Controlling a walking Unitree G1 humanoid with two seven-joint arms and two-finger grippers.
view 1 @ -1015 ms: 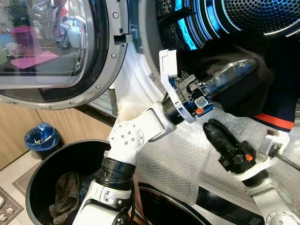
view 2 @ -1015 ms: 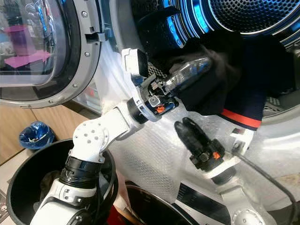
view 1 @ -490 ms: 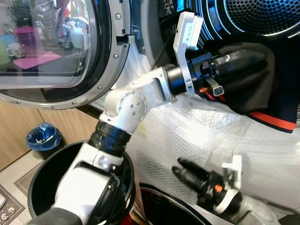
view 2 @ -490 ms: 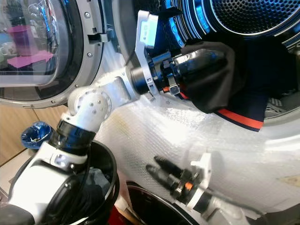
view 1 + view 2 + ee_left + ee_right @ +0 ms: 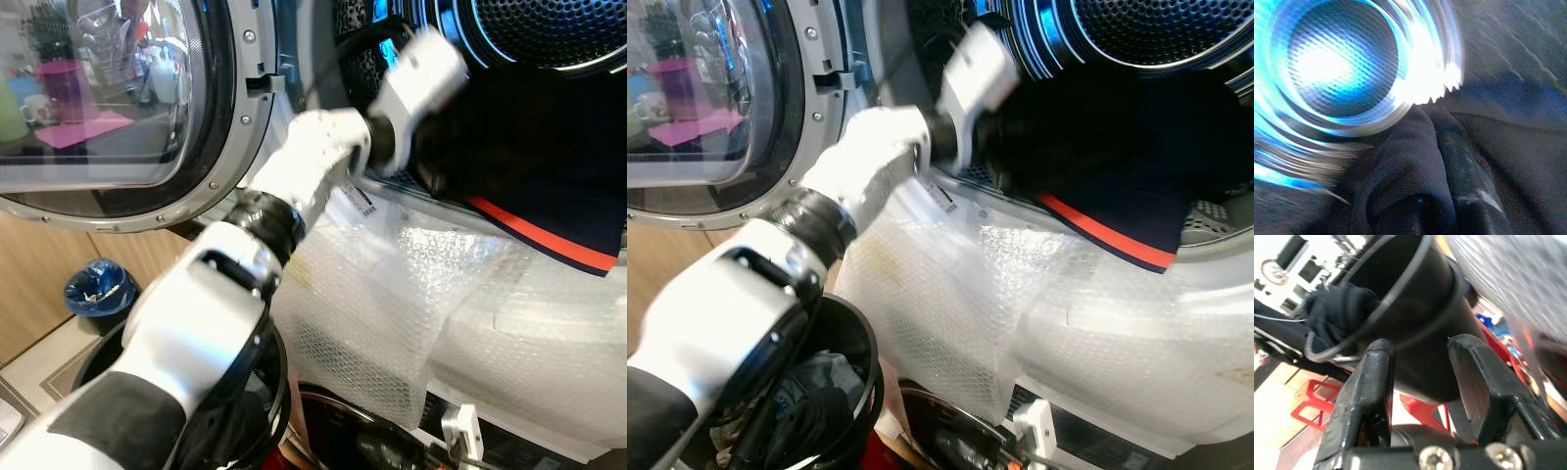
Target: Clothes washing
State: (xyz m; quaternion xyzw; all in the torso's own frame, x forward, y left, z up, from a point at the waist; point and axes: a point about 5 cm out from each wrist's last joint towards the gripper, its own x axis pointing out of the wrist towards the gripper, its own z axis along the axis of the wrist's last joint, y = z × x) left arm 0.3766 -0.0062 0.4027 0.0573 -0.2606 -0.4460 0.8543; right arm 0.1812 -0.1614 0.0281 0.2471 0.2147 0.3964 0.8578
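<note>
The left arm reaches up from the black basket (image 5: 838, 323) into the mouth of the washing machine drum (image 5: 549, 34), its wrist blurred. The left gripper (image 5: 1442, 196) sits inside the drum, and the left wrist view shows its two black fingers (image 5: 1464, 181) close together with dark cloth wrapped over and between them, so it is clamped on the dark garment (image 5: 509, 147). That garment lies bunched in the lower part of the drum opening; its hem, marked by an orange stripe (image 5: 534, 230), hangs over the drum's front lip onto the sheet of bubble wrap (image 5: 392, 294) that covers the machine front below the drum. The round glass door (image 5: 108, 98) stands swung open beside the drum.

The right gripper (image 5: 1420, 377) hangs low beneath the drum, next to the basket; its two fingers stand apart with nothing between them. More dark clothes (image 5: 1339, 313) lie in the basket. A small bin with a blue liner (image 5: 96, 291) stands on the floor beyond the basket, under the open door.
</note>
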